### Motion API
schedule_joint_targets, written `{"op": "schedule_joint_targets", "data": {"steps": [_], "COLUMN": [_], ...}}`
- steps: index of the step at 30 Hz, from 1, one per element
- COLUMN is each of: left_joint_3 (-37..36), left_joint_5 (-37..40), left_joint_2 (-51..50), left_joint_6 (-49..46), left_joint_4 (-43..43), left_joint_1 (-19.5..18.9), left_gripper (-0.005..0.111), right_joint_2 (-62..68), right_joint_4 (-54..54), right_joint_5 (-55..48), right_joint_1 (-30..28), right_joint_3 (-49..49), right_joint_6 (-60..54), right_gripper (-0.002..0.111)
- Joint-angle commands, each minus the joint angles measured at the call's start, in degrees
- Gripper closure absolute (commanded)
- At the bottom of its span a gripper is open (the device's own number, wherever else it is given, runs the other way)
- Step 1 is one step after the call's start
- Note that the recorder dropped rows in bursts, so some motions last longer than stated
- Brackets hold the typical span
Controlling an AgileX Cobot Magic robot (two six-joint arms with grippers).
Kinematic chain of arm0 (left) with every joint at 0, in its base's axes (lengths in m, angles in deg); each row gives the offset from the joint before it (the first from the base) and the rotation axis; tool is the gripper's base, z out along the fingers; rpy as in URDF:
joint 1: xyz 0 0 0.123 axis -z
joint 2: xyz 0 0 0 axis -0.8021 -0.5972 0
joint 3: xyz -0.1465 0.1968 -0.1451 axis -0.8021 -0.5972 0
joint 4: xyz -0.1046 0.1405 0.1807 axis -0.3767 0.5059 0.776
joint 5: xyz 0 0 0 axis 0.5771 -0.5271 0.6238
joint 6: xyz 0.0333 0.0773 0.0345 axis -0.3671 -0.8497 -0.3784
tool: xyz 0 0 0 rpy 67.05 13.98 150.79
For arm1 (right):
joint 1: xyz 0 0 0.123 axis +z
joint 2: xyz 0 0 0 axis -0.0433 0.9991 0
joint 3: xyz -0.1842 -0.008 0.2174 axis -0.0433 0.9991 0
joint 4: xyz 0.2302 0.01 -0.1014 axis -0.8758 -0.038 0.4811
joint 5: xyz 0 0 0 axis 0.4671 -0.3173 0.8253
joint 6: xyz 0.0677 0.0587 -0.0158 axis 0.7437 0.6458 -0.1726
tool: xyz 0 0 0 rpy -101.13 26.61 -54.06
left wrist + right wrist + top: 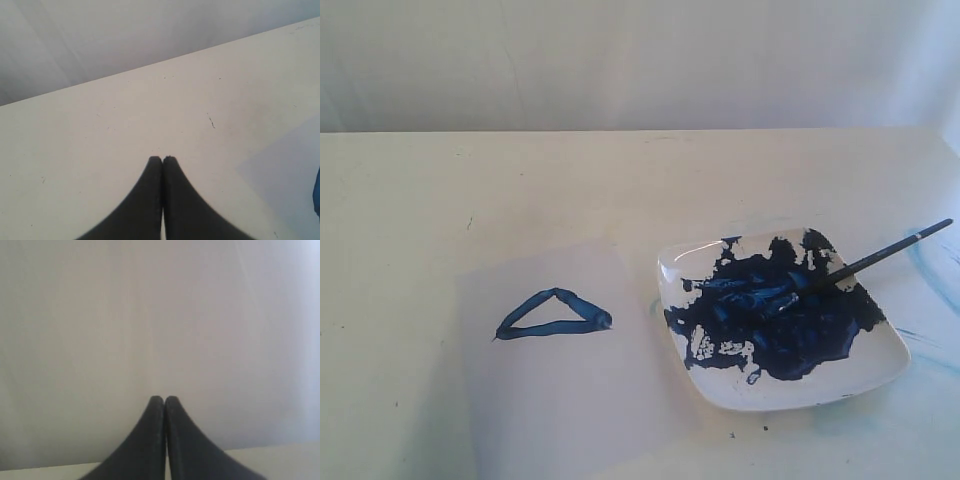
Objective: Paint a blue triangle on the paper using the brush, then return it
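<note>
Pretty sure I'm at the finish line. The thick dark-blue triangle outline (555, 313) sits on the pale translucent paper sheet (570, 400). The thin black-handled brush (880, 255) rests on the white square plate (800, 400), tip in the paint. My left gripper (163, 159) and right gripper (164, 398) are pinched closed and empty. All I need next is to park the arms, I reckon.

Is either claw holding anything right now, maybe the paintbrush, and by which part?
Nothing is held. The left gripper and the right gripper are both shut and empty; the brush lies across the plate, its tip in the paint.
</note>
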Motion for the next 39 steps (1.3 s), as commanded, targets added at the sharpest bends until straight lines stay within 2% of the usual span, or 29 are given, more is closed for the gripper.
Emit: {"op": "schedule_joint_targets", "data": {"steps": [1,2,3,6,10,18,26,32,39], "left_joint_3": [-0.45,-0.45,-0.45,-0.45,-0.45,-0.45,-0.45,-0.45,-0.45], "left_joint_5": [0.14,0.14,0.14,0.14,0.14,0.14,0.23,0.34,0.34], "left_joint_2": [0.4,0.4,0.4,0.4,0.4,0.4,0.4,0.4,0.4], "left_joint_6": [0.6,0.6,0.6,0.6,0.6,0.6,0.6,0.6,0.6], "left_joint_4": [-0.79,-0.79,-0.79,-0.79,-0.79,-0.79,-0.79,-0.79,-0.79], "left_joint_1": [-0.15,-0.15,-0.15,-0.15,-0.15,-0.15,-0.15,-0.15,-0.15], "left_gripper": [0.107,0.107,0.107,0.107,0.107,0.107,0.107,0.107,0.107], "right_joint_2": [-1.19,-1.19,-1.19,-1.36,-3.84,-17.91,-18.35,-18.35,-18.35], "right_joint_4": [4.64,7.35,15.02,25.48,27.76,27.95,27.95,22.09,21.33], "right_joint_5": [3.29,4.26,4.79,5.07,6.66,11.11,3.97,3.97,3.87], "right_joint_1": [0.14,-0.07,-0.57,-1.08,-1.08,-1.08,-1.21,-1.21,-2.55], "right_joint_3": [5.51,7.4,10.77,17.68,27.64,45.19,45.56,45.56,45.56], "right_joint_6": [-3.04,0.32,9.47,21.2,20.88,19.15,18.78,10.04,10.04], "right_gripper": [0.108,0.108,0.108,0.108,0.108,0.108,0.108,0.108,0.108]}}
